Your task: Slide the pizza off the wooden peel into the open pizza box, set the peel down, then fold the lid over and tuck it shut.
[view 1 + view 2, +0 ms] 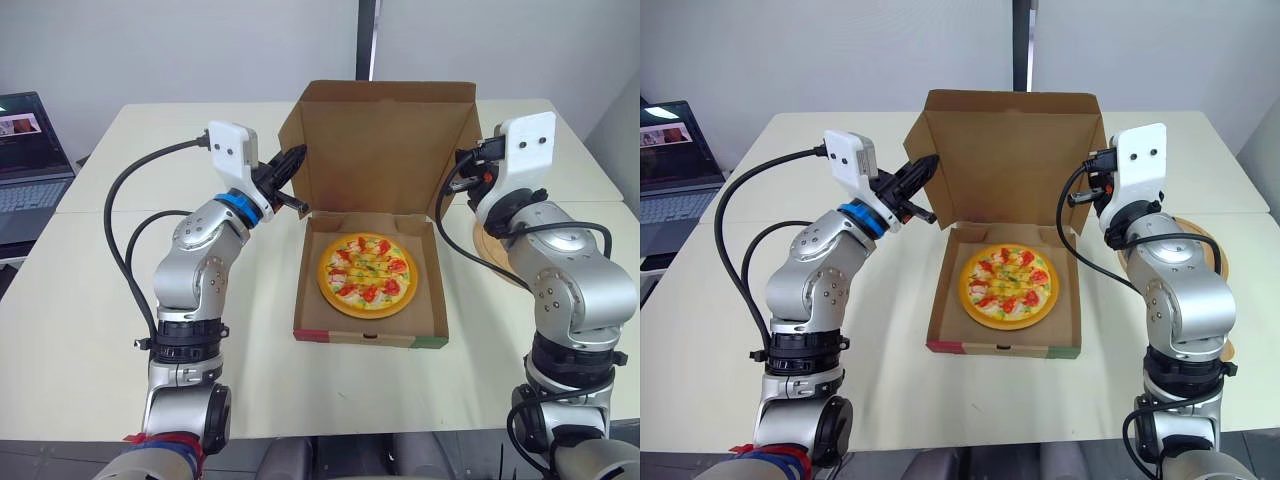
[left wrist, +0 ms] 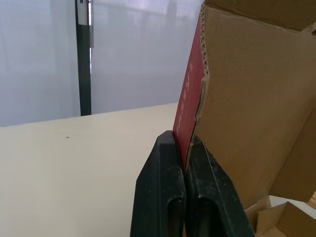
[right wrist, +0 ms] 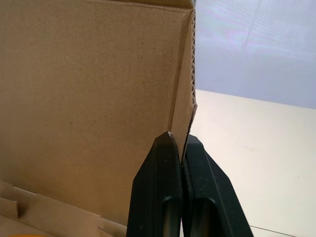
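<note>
pizza: the pizza (image 1: 366, 274) lies flat in the tray of the pizza box (image 1: 370, 337), mid-counter (image 1: 80, 330), between the two arms.
peel: the wooden peel (image 1: 1210, 245) rests on the counter behind the right arm, near the box's right side.
lid: the lid (image 1: 385, 140) stands upright from the tray's far edge, its brown inner face toward the robot.
left tool: the left tool (image 2: 183, 138) is closed, pinching the edge of the left side flap (image 2: 232, 108).
right tool: the right tool (image 3: 181, 140) is closed, pinching the edge of the right side flap (image 3: 183, 89).
key relation: the lid's hinge runs left to right. the tray lies below both tools and toward the robot. each arm holds its own side, so neither is nearer. the fold likely needs both to swing toward the robot and down together.
step judged: the pizza is in and the peel is down, so closing the lid is the step in hand.
hard to make out: the right arm covers much of the peel. how the lid's top edge tucks is unclear. the depth of each pinch cannot be told.
</note>
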You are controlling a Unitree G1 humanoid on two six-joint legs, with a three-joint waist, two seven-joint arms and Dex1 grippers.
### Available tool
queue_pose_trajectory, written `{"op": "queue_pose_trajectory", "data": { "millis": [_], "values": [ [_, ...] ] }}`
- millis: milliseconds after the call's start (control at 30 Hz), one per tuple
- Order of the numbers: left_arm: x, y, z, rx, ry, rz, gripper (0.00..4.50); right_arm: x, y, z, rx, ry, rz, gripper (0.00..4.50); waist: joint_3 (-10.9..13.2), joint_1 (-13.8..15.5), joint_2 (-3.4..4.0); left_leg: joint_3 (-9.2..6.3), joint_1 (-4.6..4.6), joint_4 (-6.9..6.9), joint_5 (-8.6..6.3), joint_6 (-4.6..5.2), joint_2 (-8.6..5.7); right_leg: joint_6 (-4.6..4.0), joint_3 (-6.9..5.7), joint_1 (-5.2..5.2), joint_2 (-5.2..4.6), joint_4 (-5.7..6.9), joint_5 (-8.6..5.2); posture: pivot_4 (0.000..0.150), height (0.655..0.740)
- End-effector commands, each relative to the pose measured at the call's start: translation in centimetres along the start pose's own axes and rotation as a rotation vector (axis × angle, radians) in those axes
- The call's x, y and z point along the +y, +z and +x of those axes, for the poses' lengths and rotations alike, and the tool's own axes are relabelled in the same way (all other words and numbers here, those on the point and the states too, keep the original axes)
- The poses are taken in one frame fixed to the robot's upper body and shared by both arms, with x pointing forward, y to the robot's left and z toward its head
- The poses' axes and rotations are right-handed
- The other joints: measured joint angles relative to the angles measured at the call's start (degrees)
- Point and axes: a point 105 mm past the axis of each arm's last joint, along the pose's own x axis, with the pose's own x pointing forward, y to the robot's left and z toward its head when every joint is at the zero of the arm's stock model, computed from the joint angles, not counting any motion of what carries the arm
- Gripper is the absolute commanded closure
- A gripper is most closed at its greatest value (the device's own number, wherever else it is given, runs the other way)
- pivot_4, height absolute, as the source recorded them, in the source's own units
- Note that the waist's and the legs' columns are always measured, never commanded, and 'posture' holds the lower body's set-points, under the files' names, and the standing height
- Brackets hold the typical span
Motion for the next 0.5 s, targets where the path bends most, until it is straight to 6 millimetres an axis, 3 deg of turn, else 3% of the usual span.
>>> {"op": "queue_pose_trajectory", "data": {
  "millis": [33,167,500],
  "values": [
    [-0.8,1.6,-0.1,-0.049,-0.074,0.044,3.29,1.0,1.1,-0.4,-0.053,0.045,-0.012,4.50,0.0,0.0,0.00,0.00,0.00,0.00,0.00,0.00,0.00,0.00,0.00,0.00,0.00,0.00,0.00,0.150,0.7400],
    [-0.2,1.8,-0.9,-0.055,-0.099,0.034,2.09,1.0,1.1,-0.3,-0.052,0.048,-0.012,4.50,0.0,-0.1,0.00,0.00,0.00,0.00,0.00,0.00,0.01,0.00,-0.01,0.00,0.01,0.00,0.00,0.150,0.7400],
    [1.2,2.4,-2.5,-0.097,-0.036,0.045,2.09,1.2,1.0,-0.3,-0.046,0.055,-0.013,4.50,0.0,-0.2,0.00,0.00,0.01,0.00,0.00,0.00,0.03,0.00,0.00,0.00,0.02,0.00,0.00,0.150,0.7400]
  ]
}}
